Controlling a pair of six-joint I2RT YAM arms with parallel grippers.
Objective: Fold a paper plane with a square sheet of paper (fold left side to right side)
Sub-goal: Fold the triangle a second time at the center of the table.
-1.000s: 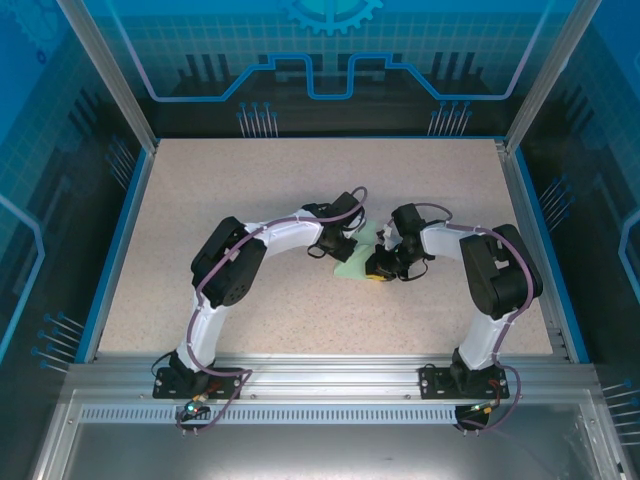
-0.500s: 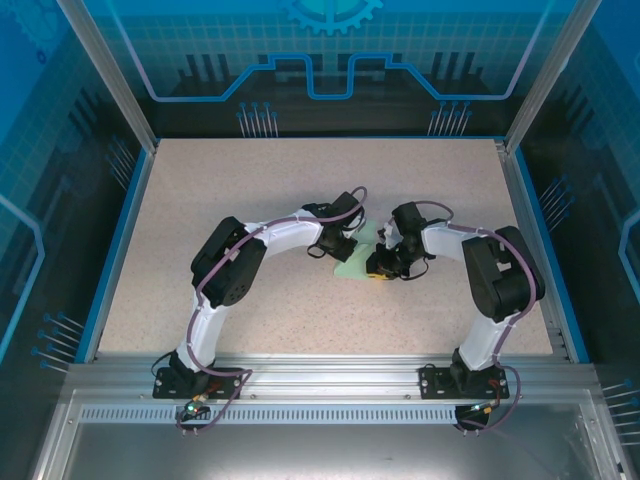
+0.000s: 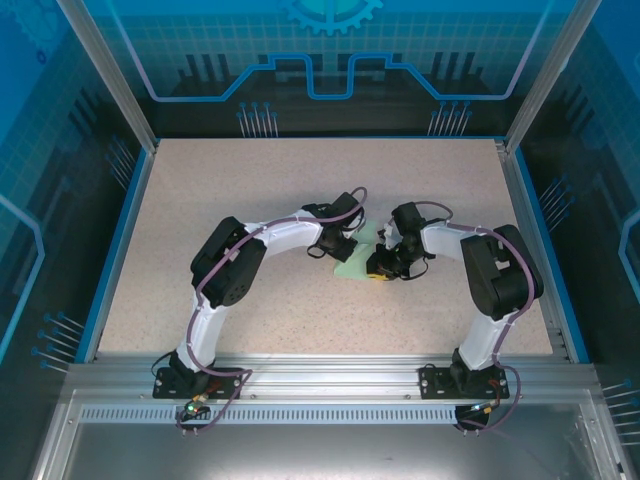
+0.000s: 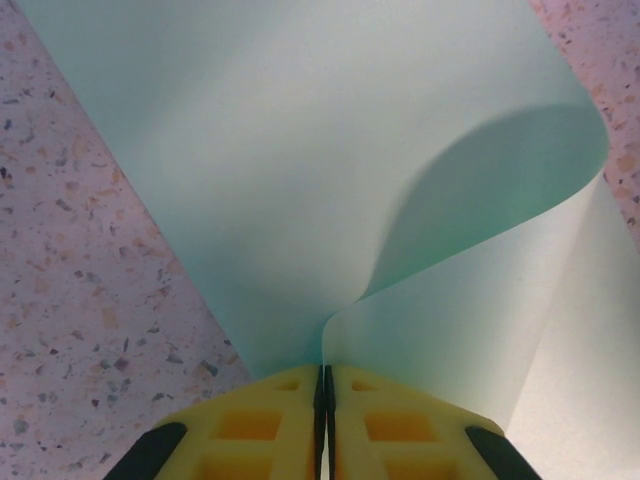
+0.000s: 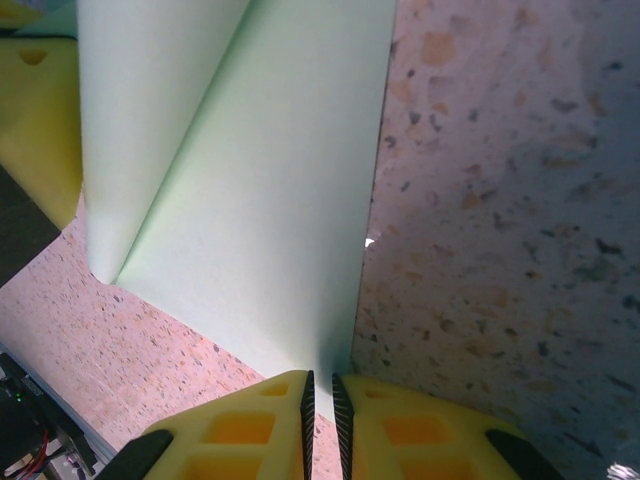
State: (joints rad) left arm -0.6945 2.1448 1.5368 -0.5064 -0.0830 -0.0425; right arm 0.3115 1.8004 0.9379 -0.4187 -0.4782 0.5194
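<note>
Well, the square sheet of paper is pale green and sits in the middle of the tabletop, partly curled up off it. My left tool is nearly closed around one edge, and the sheet bends over in a soft loop there. My right tool is slightly open around another edge, close beside the left one. The tabletop is pinkish with little dark specks and has a blue rim. Around it stand blue walls with light line drawings, held by grey metal posts.
</note>
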